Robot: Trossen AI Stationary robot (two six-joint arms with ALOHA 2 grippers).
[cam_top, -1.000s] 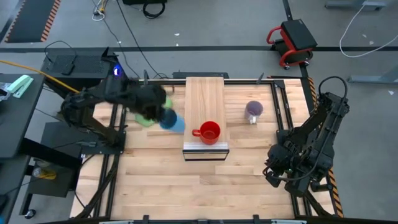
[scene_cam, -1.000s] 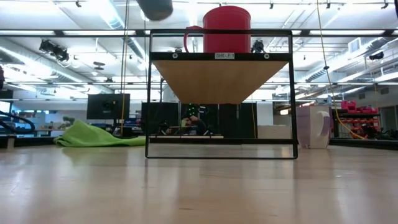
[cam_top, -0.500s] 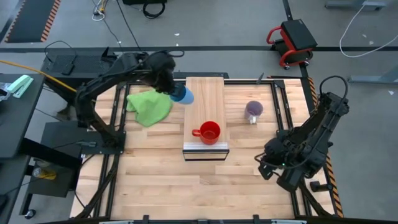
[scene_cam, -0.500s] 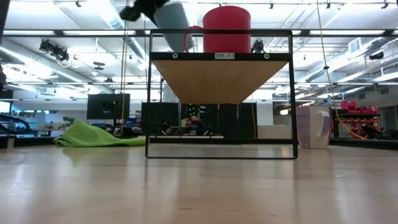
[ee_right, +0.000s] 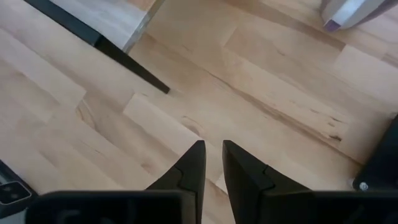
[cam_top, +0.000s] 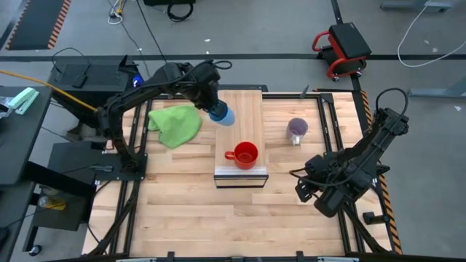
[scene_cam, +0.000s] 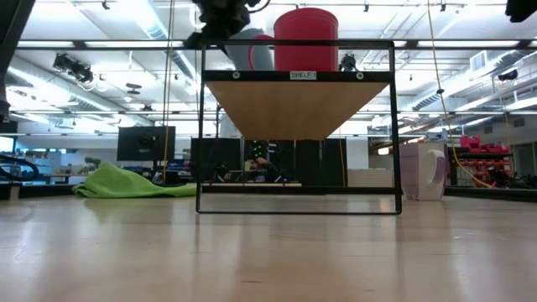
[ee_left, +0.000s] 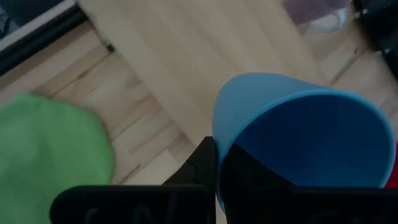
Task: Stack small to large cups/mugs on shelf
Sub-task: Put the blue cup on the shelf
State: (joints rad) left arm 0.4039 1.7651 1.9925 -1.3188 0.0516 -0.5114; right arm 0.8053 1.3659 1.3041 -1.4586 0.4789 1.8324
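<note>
My left gripper (cam_top: 211,102) is shut on the bright blue cup (cam_top: 223,115) and holds it tilted over the far left part of the light wood shelf (cam_top: 244,109). In the low view the cup (scene_cam: 246,50) shows just left of the red mug (scene_cam: 304,38). The red mug (cam_top: 245,154) stands upright on the shelf's near end. The purple-grey mug (cam_top: 296,129) stands on the table right of the shelf. My right gripper (cam_top: 303,188) is partly open and empty, above the table near its right side. My left gripper holds the blue cup at its rim (ee_left: 219,146). One finger (ee_left: 202,165) lies against the outer wall, and the other seems to reach inside the cup. The fingers come slanting down from the table's far left. The cup is tilted, and I cannot tell whether its lower end touches the shelf.
A green cloth (cam_top: 175,124) lies on the table left of the shelf. The shelf stands on a black frame (scene_cam: 201,126) with open room beneath it. Bare wooden tabletop (cam_top: 189,211) lies in front of the shelf.
My left gripper has carried the blue cup from beside the green cloth, toward the far edge and then right, over the shelf's far left part. My right arm has swung toward the table's left, its gripper moving a little closer to the shelf.
</note>
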